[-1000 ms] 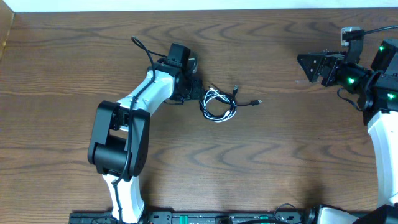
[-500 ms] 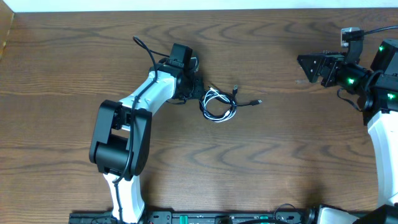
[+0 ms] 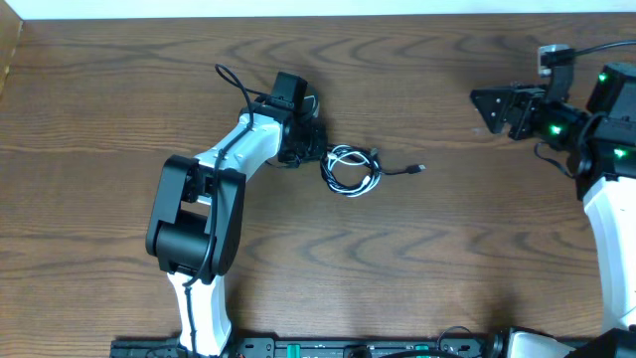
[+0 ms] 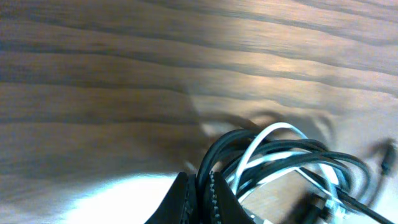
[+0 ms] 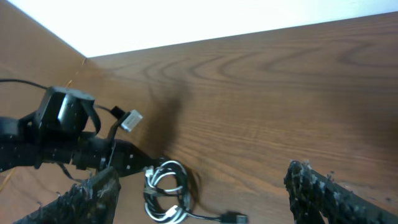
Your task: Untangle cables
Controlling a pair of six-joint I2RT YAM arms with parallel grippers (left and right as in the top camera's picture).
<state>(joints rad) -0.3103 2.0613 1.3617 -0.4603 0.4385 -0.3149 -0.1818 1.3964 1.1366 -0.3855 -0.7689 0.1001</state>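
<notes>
Separating step: left pincer pinches black cable at coil's left edge; next, tug it free of white cable; right pincer spread

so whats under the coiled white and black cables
Only the brown wooden table shows through the loops of the coiled white and black cables. Which cord lies lowest where they cross is hidden in every view.

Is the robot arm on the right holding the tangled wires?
No, the jaws of the right arm are open and off to the side, well apart from the coiled cables.
</notes>
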